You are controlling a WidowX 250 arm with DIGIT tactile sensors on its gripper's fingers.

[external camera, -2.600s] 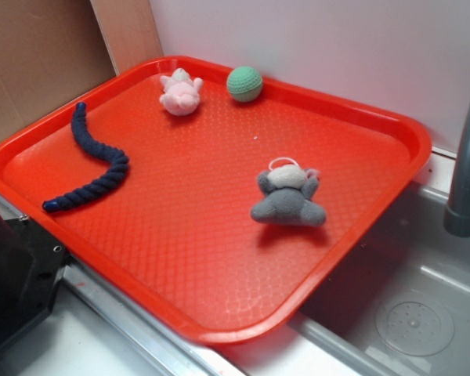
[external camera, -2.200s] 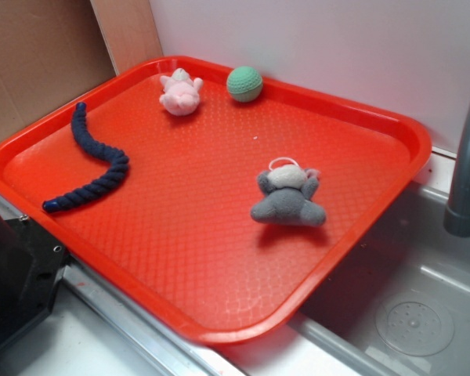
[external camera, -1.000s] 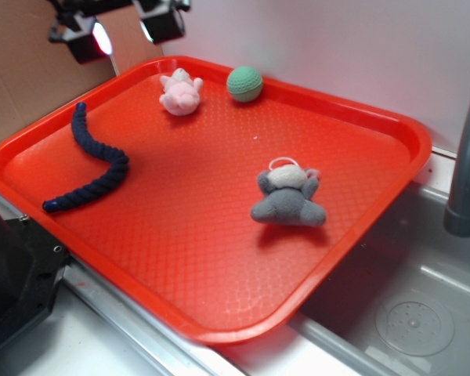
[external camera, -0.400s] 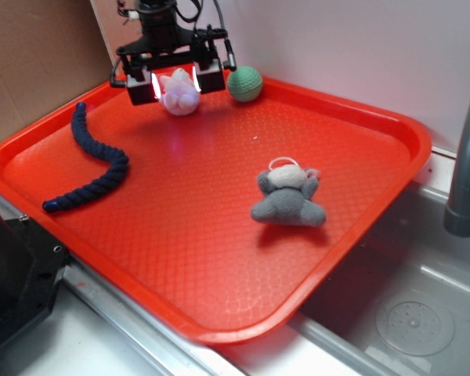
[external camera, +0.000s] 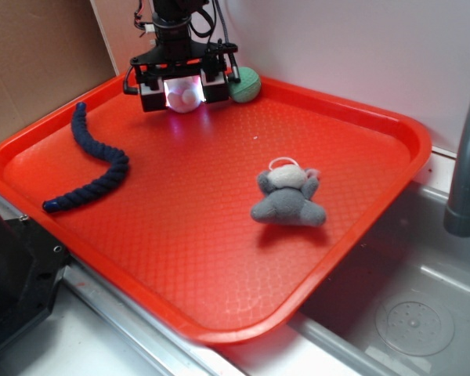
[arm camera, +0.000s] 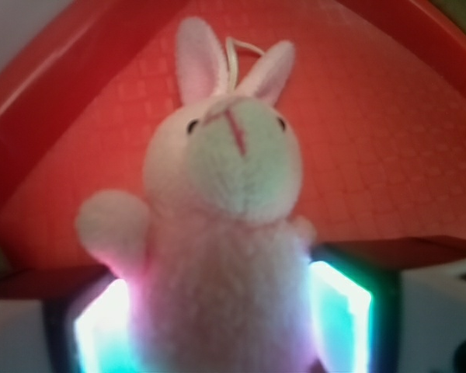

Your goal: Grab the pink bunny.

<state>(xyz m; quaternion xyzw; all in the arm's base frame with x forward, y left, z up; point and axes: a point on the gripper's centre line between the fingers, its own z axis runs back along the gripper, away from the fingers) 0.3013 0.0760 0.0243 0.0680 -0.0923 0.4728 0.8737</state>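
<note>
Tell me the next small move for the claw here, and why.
Probably close the claw. In the wrist view the small pale pink plush bunny sits between the two lit fingers, which appear at or almost against its sides, down at the red plastic tray.

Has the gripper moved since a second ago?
Yes. The gripper has come down and rightward from beyond the red tray's far-left corner, and now straddles the pink bunny beside the green ball, jaws either side.
</note>
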